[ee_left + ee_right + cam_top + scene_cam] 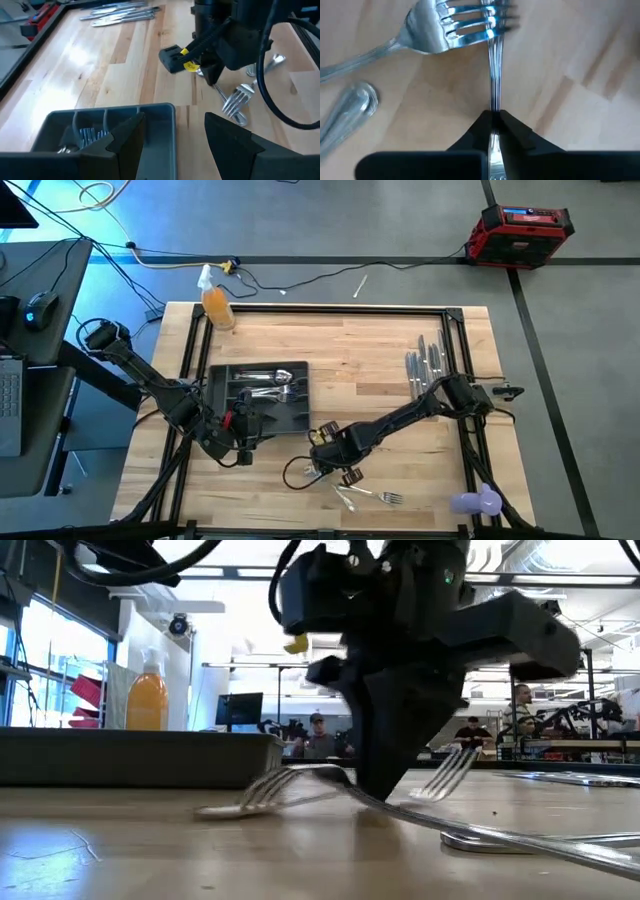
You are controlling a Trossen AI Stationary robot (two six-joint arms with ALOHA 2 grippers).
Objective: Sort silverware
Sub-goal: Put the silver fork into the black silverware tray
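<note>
My right gripper [335, 465] stands near the table's front edge, pointing steeply down, shut on a silver fork [492, 65]. That fork's handle crosses under a second fork [432, 32]. Another handle end [355, 102] lies beside them. More forks [385, 498] rest flat nearby. Several knives [425, 365] lie at the far right. The dark grey tray [215, 370] holds silverware [272, 383]. My left gripper [175, 145] hovers open over the tray's near right corner [167, 112]. My right gripper pinches the fork's thin stem [493, 107] between its two fingertips [512, 127], behind the tines. The fingers come from above, pointing steeply down, one on each side of the stem. In the low view the tine end [450, 775] sits raised off the wood.
An orange bottle [216, 306] stands at the table's far left corner. A purple object [478, 502] sits at the near right corner. Black rails [330, 308] frame the tabletop. Bare wood lies between the tray and the knives. People sit in the room behind.
</note>
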